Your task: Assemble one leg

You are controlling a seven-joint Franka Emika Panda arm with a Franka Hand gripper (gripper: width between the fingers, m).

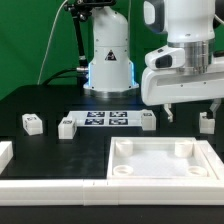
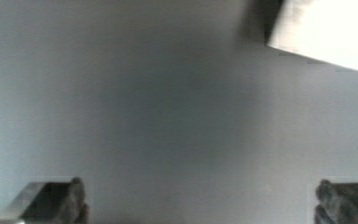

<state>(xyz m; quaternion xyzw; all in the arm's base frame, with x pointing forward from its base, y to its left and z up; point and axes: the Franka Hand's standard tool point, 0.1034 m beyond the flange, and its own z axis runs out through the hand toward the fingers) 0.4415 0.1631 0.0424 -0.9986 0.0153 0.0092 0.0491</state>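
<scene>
Looking through the exterior view, I have the white two-finger gripper (image 1: 193, 113) hanging above the black tabletop (image 1: 50, 145) on the exterior view's right. Its fingers (image 1: 168, 112) are spread wide apart with nothing held between them. The wrist view agrees: the two dark fingertips (image 2: 51, 203) stand far apart over blurred grey table. A white corner (image 2: 327, 35) shows beyond them, and I cannot tell what it belongs to.

The nearest leg (image 1: 206, 122), a small white plastic cuboid post, stands upright on the table. In the exterior view it sits lower than the fingertips and between them, closer to the finger on that view's right. No finger touches it, though I cannot judge whether it lies directly under the gripper.

The second leg (image 1: 148, 120), a post of the same kind, stands just beside the end of the flat white marker board (image 1: 107, 119) on the exterior view's right. The third leg (image 1: 67, 127) stands just off the board's other end. The fourth leg (image 1: 32, 123), with a dark tag on its face, stands further toward the exterior view's left, apart from the rest.

Nearer the camera, the large white square recessed panel (image 1: 165, 172) lies flat on the table, well apart from the gripper. A long white bar (image 1: 50, 185) runs along the table's front edge beside it.
</scene>
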